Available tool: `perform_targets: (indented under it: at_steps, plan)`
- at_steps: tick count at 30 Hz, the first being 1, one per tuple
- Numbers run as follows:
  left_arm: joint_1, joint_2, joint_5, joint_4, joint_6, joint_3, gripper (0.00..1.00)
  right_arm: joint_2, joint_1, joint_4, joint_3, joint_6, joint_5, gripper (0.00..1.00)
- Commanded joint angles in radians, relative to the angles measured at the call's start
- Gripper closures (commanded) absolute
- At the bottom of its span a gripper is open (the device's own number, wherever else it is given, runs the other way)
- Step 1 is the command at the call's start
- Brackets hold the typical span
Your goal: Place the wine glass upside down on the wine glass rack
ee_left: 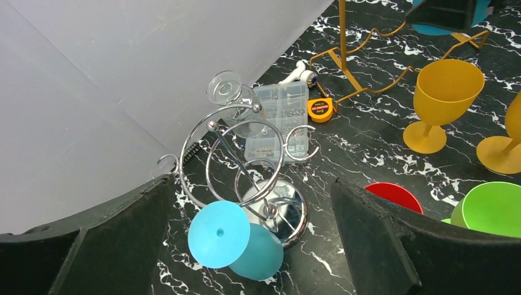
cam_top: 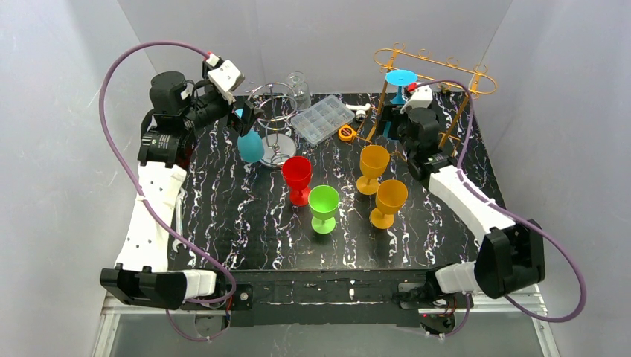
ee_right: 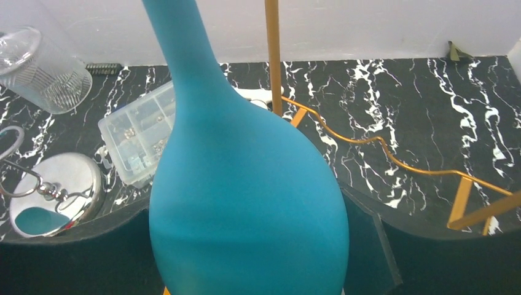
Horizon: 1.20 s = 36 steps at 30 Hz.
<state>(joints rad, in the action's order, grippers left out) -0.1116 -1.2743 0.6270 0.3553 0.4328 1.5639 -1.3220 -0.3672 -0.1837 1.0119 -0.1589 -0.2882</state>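
A teal wine glass (cam_top: 251, 146) hangs upside down on the chrome spiral rack (cam_top: 271, 104). The left wrist view shows its round foot (ee_left: 219, 233) caught in a chrome loop (ee_left: 236, 153). My left gripper (cam_top: 244, 117) is just above it, wide open and empty (ee_left: 250, 184). My right gripper (cam_top: 394, 119) is shut on the bowl of a second blue wine glass (ee_right: 246, 203). It holds the glass upside down, foot (cam_top: 401, 76) up, beside the gold rack (cam_top: 439, 71). A gold rack post (ee_right: 272, 55) stands right behind the glass.
A red glass (cam_top: 297, 178), a green glass (cam_top: 324, 208) and two orange glasses (cam_top: 373, 167) (cam_top: 388, 202) stand upright mid-table. A clear parts box (cam_top: 321, 120), a tape measure (cam_top: 347, 132) and a clear glass (cam_top: 298, 88) lie between the racks.
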Motion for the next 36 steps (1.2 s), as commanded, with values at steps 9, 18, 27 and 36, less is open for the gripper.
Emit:
perform_targets:
  at_steps: [9,18,27,36]
  plan:
    - [-0.001,0.049,0.005,-0.044,-0.04,-0.015,0.02,-0.137,0.004,-0.175,0.122,-0.046,0.08,0.4]
    - [0.0,0.048,0.009,-0.035,-0.026,-0.02,0.02,-0.219,-0.007,-0.198,0.17,-0.076,0.096,0.44]
    - [-0.001,0.051,0.014,-0.024,-0.012,-0.022,0.02,-0.265,-0.012,-0.209,0.202,-0.085,0.089,0.44]
    - [0.0,0.053,0.015,-0.008,-0.001,-0.01,0.02,-0.322,-0.01,-0.219,0.242,-0.08,0.085,0.44]
